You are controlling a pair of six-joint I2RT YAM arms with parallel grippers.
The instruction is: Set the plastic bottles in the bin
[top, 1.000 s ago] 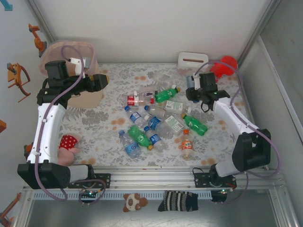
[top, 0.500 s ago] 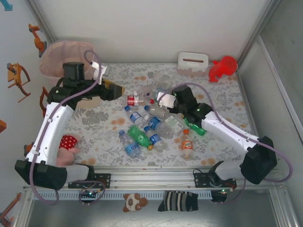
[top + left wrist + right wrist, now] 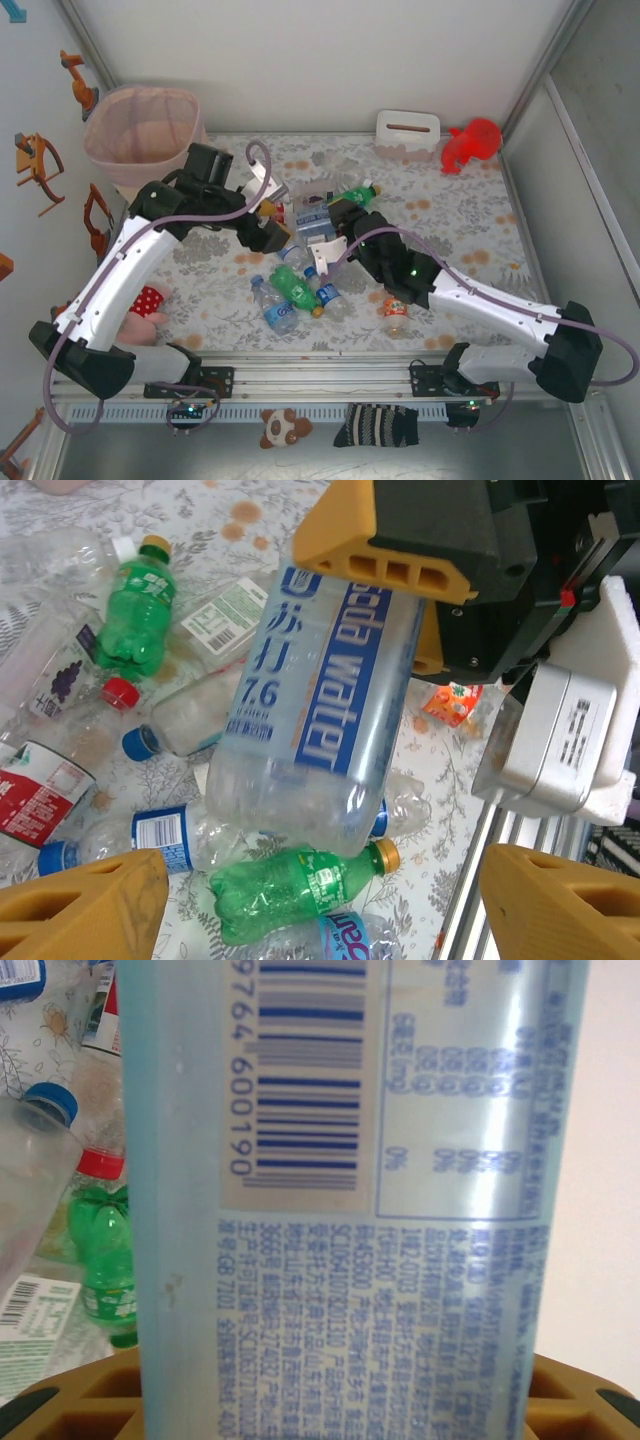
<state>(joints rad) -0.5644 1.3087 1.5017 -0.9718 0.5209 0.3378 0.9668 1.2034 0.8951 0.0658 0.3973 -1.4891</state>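
Observation:
A clear soda-water bottle (image 3: 320, 700) with a blue label hangs over the pile, and my right gripper (image 3: 326, 224) is shut on it. Its label (image 3: 340, 1160) sits close against the lens in the right wrist view, between the orange fingers (image 3: 60, 1400). My left gripper (image 3: 320, 900) is open just above and beside that bottle, its fingers wide apart, not touching it. Under it lie several plastic bottles: a green one (image 3: 290, 885), another green one (image 3: 135, 610), and clear blue-capped ones (image 3: 275, 305). An orange bottle (image 3: 396, 312) lies to the right. The bin (image 3: 100, 135) stands at the far left.
A white tissue box (image 3: 407, 132) and a red toy figure (image 3: 470, 143) stand at the back right. A red stuffed toy (image 3: 145, 303) lies beside the left arm. A metal rail (image 3: 330, 375) runs along the near edge.
My left arm swung from the bin to the middle of the table and its jaws widened. My right arm swung left from the back right with the soda-water bottle.

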